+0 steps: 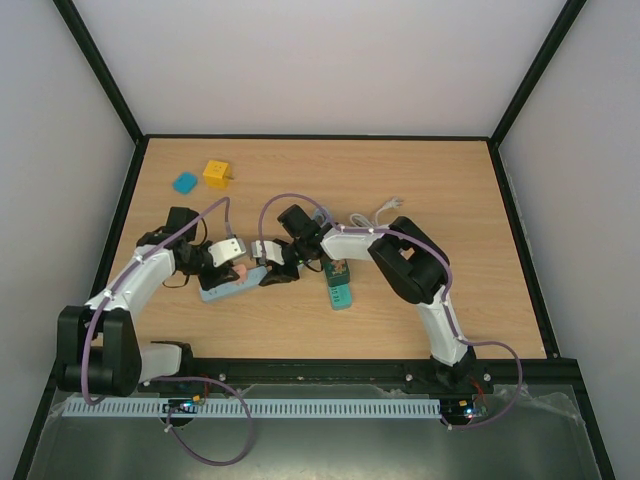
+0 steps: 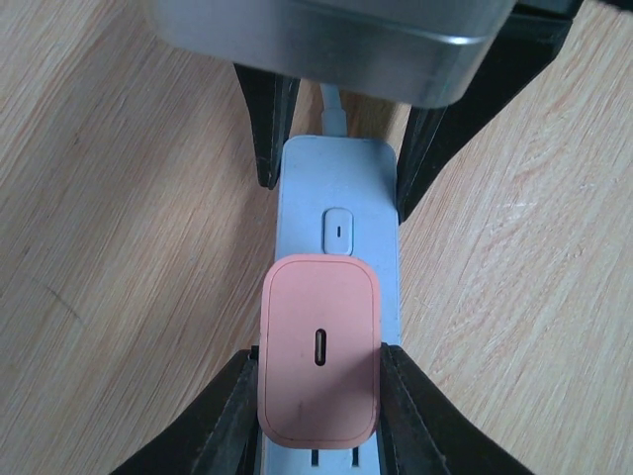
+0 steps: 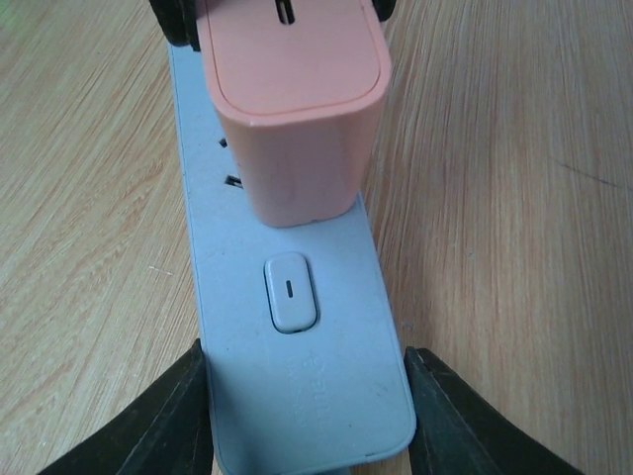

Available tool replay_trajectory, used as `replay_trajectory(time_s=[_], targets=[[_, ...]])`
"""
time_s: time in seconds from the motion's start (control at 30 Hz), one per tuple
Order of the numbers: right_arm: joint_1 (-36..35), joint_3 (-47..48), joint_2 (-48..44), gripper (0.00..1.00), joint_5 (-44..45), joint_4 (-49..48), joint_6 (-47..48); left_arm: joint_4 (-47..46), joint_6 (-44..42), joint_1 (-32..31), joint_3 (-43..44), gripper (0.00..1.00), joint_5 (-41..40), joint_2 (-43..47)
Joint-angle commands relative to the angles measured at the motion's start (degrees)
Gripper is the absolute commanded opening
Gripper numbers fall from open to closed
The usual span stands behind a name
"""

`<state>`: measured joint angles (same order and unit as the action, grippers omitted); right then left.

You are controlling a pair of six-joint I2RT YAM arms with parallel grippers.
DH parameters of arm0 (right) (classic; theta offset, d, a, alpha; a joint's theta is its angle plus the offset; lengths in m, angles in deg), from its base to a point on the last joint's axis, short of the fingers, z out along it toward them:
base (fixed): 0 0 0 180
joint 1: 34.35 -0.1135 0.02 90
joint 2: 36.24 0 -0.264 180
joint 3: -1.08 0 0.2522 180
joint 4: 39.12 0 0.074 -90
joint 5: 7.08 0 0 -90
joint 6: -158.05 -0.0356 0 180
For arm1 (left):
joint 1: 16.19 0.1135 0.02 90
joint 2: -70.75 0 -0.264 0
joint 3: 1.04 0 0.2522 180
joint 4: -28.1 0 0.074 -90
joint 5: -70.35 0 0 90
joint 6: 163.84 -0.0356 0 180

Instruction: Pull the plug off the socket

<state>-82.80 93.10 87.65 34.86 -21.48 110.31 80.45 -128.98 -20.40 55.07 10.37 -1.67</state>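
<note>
A pink plug (image 2: pixel 318 351) stands plugged into a pale blue power strip (image 2: pixel 336 188) lying on the wooden table. My left gripper (image 2: pixel 318 396) is shut on the plug, with a black finger against each side. My right gripper (image 3: pixel 307 416) is shut on the strip's end near its switch (image 3: pixel 290 292), and its fingers (image 2: pixel 267 129) show at the top of the left wrist view. In the right wrist view the plug (image 3: pixel 292 99) sits seated on the strip (image 3: pixel 297 376). From above, the plug (image 1: pixel 240 271) and strip (image 1: pixel 222 290) lie between both grippers (image 1: pixel 228 260) (image 1: pixel 266 274).
A green socket block (image 1: pixel 338 292) with a small plug on it lies just right of the right gripper. A white cable (image 1: pixel 385 210) lies behind the right arm. A yellow cube (image 1: pixel 217 173) and a teal piece (image 1: pixel 185 183) sit at the back left.
</note>
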Motion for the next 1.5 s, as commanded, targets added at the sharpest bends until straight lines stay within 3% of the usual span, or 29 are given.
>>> replay_trajectory(time_s=[0.0, 0.7, 1.47], targets=[[-0.4, -1.3, 0.7, 0.19, 2.4, 0.9, 0.2, 1.4, -1.0, 0.3, 1.3, 0.15, 8.7, 2.4], [-0.4, -1.9, 0.7, 0.10, 6.8, 3.5, 1.5, 5.2, -1.8, 2.6, 2.8, 0.13, 15.3, -0.3], [-0.4, -0.6, 1.3, 0.09, 8.1, 6.4, 2.2, 1.1, -5.4, 0.0, -0.9, 0.13, 4.4, 8.9]])
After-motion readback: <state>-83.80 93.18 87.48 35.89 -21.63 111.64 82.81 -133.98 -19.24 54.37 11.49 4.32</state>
